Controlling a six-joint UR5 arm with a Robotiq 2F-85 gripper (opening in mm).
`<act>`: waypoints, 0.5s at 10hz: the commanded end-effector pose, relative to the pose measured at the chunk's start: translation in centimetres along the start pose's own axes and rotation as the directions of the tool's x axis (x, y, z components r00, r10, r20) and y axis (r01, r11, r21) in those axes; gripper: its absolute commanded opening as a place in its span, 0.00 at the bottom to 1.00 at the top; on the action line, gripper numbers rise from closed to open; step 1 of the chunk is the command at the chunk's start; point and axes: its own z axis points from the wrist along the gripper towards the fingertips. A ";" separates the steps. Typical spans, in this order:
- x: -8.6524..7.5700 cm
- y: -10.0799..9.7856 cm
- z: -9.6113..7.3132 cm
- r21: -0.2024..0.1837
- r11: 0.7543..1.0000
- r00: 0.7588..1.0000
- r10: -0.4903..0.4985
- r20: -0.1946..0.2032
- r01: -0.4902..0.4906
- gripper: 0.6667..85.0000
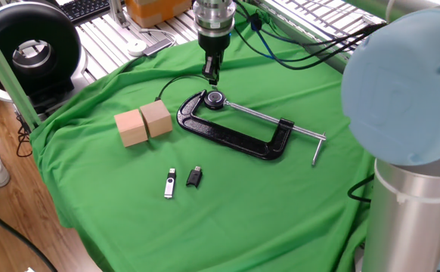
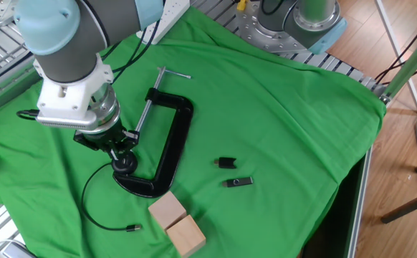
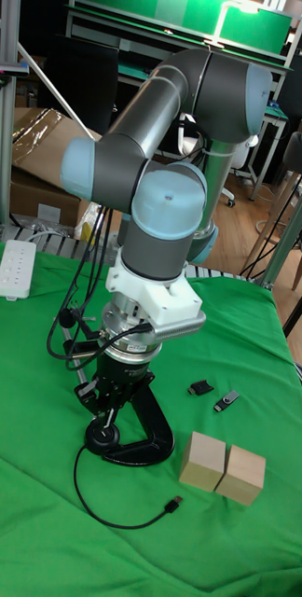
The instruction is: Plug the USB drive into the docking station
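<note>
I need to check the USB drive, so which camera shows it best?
One fixed view: the USB drive lies near the camera, unobstructed, beside the small black adapter. The other fixed view shows it smaller, side-on; the tall fixed view shows it small, behind the wooden blocks.

My fingertips sit together, the jaws closed. In the tall fixed view my gripper hides most of the C-clamp; only its lower curve and part of its screw show. The USB drive and the small black adapter are too small to read connector ends. The cable's far end runs under my wrist in the other fixed view. No docking station identifiable.
</note>
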 end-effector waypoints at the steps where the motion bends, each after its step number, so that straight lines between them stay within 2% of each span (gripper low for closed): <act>1: -0.2 0.3 0.4 -0.010 1.000 1.000 0.007 0.013 -0.006 0.01; 5: -0.4 0.3 0.7 -0.017 1.000 1.000 0.007 0.017 -0.006 0.01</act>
